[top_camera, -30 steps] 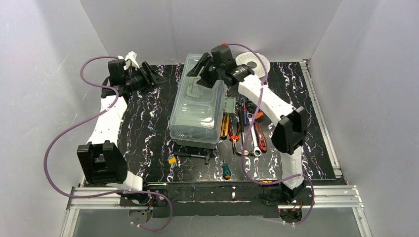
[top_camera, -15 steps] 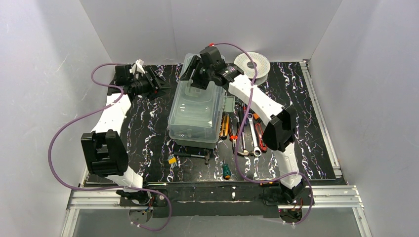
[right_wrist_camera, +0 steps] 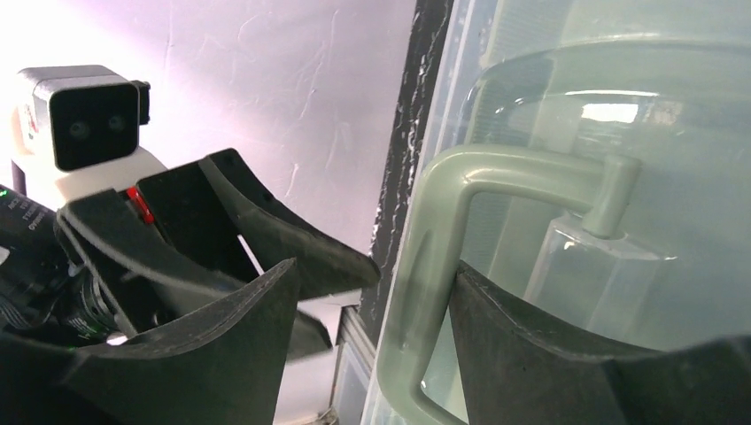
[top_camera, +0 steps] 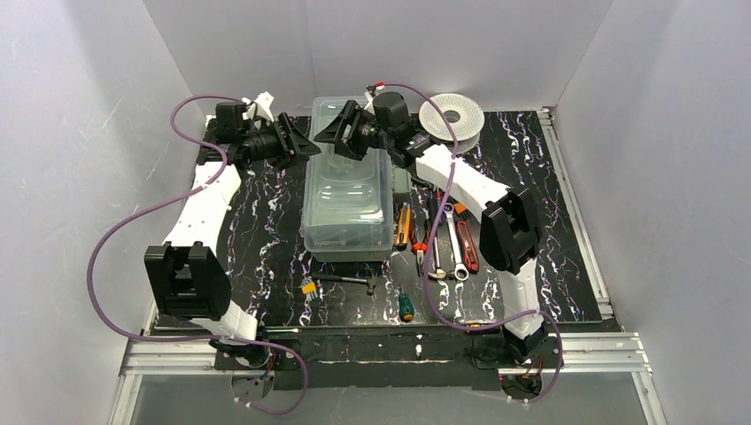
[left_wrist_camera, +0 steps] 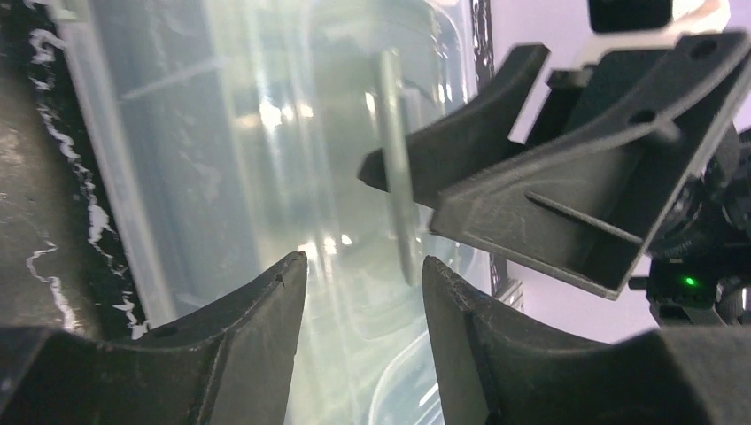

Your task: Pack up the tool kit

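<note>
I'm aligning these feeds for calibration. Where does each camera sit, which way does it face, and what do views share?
Top external: above and behind the bases, looking down on table, toolbox, left arm, right arm.
Left wrist: on the left arm, facing the lid handle; own fingers below, right end effector beyond.
Right wrist: on the right arm, facing the handle; own fingers below, left end effector beyond.
Shared: both wrist views show the handle.

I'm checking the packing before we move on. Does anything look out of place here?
Yes. The large plastic toolbox with a clear lid appears closed, yet the assorted loose hand tools lie unpacked on the black marbled table to its right and in front of it. Nothing looks spilled or broken.
</note>
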Motion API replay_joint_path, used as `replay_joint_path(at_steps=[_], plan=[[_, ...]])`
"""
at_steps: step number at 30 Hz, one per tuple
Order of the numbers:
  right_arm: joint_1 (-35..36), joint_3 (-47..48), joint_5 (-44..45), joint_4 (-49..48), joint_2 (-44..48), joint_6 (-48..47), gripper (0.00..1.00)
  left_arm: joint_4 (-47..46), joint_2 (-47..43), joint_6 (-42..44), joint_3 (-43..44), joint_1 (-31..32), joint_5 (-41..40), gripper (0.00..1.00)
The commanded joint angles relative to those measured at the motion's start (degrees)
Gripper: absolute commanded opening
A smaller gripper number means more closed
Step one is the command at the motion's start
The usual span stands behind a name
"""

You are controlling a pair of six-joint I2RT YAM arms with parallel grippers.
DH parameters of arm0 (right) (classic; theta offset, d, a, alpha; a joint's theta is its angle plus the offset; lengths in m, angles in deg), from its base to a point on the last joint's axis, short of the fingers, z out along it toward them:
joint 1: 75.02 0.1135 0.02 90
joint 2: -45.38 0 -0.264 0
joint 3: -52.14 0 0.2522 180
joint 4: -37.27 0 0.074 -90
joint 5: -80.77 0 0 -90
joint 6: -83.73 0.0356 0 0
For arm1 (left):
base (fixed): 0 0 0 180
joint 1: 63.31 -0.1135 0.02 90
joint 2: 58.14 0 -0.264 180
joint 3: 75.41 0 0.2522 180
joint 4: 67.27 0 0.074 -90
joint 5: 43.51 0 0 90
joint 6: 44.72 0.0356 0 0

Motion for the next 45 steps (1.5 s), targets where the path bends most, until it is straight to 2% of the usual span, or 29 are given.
replay_joint_path(at_steps=[1,5,20,29,35,38,43,45], plan=[[0.33,-2.80,-7.18,-9.44,2.85,3.95,0.70,1.79,-4.83,1.38,1.43,3.47,-1.30,0.49],[-0.60,-4.58,-9.62,-12.88,2.97,5.88,0.70,2.64,-5.12,1.80,1.37,3.88,-1.36,0.50],[-1.90,-6.09,-15.38,-16.28,2.95,5.97,0.75,7.74,1.03,3.68,7.92,2.92,1.07,0.53],[-2.08,-7.76,-18.33,-19.83,3.71,8.26,0.75,8.97,6.20,4.32,11.82,1.68,4.19,0.56],[-2.39,-10.67,-19.32,-24.03,4.68,9.92,0.70,8.35,8.89,1.67,15.68,0.71,4.66,0.60],[-2.42,-11.12,-19.46,-24.40,4.61,9.99,0.69,8.34,9.39,-0.92,17.12,-2.12,3.62,0.58],[-2.61,-10.99,-19.63,-24.30,4.63,9.62,0.68,4.02,6.75,-5.26,14.35,-4.99,2.01,0.45],[-2.61,-10.99,-19.96,-24.19,4.68,8.98,0.68,1.83,6.66,-6.54,14.11,-4.71,2.47,0.44]])
